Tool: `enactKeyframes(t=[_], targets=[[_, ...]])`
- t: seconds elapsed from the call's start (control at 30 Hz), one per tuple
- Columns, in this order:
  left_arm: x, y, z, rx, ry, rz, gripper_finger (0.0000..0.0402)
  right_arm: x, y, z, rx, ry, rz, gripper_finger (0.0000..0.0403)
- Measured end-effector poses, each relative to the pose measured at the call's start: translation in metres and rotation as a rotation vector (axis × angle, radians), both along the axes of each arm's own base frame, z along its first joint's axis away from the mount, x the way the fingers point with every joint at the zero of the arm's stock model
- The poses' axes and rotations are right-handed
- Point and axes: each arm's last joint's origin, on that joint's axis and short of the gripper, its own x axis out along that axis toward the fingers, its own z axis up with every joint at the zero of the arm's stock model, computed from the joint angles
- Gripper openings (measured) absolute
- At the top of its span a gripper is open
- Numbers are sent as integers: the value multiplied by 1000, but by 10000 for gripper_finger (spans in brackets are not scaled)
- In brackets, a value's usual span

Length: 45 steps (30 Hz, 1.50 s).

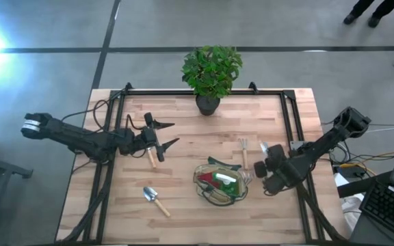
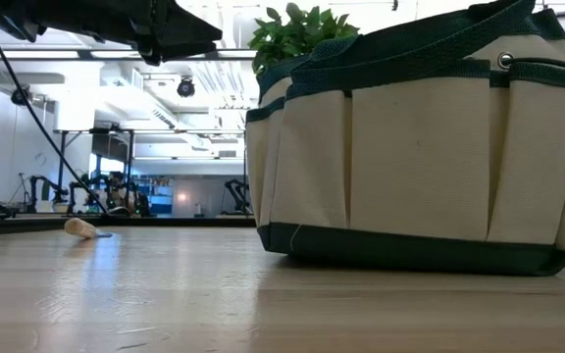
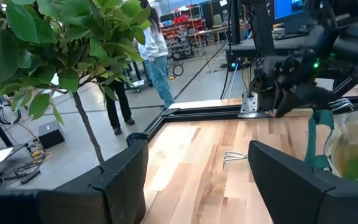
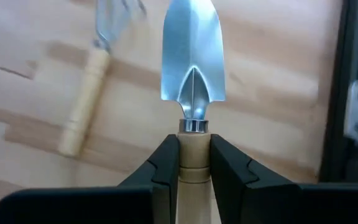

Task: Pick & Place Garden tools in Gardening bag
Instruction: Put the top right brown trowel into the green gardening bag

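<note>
Your right gripper [image 4: 194,163] has its fingers clamped tight on the wooden handle of a silver trowel [image 4: 192,59], blade pointing out ahead of the fingers, lifted clear above the worktop [image 1: 183,130]. In the high view that gripper [image 1: 271,171] sits just beside the gardening bag [image 1: 220,182], on the side nearer the worktop's right edge. The bag stands near the front edge, a bit right of centre, and you can see a red piece [image 1: 212,180] and something green inside it.

A hand fork [image 1: 243,152] lies flat on the wood just behind the bag; the right wrist view catches it too [image 4: 89,93], below the raised trowel.

Your left gripper [image 1: 161,136] hangs over the left half of the worktop, fingers spread wide with nothing between them. A wooden-handled tool [image 1: 150,156] lies just beside it, partly under the arm, so its head is hard to make out. Another trowel [image 1: 155,199] rests towards the front-left corner, well apart from the bag.

The potted plant [image 1: 211,72] stands at the middle of the back edge.
</note>
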Motion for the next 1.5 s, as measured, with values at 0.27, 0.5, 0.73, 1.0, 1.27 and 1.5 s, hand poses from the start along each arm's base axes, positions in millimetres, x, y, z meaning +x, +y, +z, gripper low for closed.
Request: enactKeyframes(t=[0.27,0.5,0.73,1.0,1.27,1.5], targets=[[0,0,-1,-1,7,-2,280,16,5,37,-175,-129,139,54],[0,0,-2,-5,18,-3,280,27,9,68,-323,-225,256,54],[0,0,-2,-7,18,-3,280,36,13,94,-452,-295,344,54],[0,0,-2,-12,15,-3,280,45,29,108,-606,-399,462,54],[0,0,-2,-21,13,-4,280,45,55,107,-732,-510,518,54],[0,0,-2,-35,9,-4,280,48,80,95,-793,-568,537,54]])
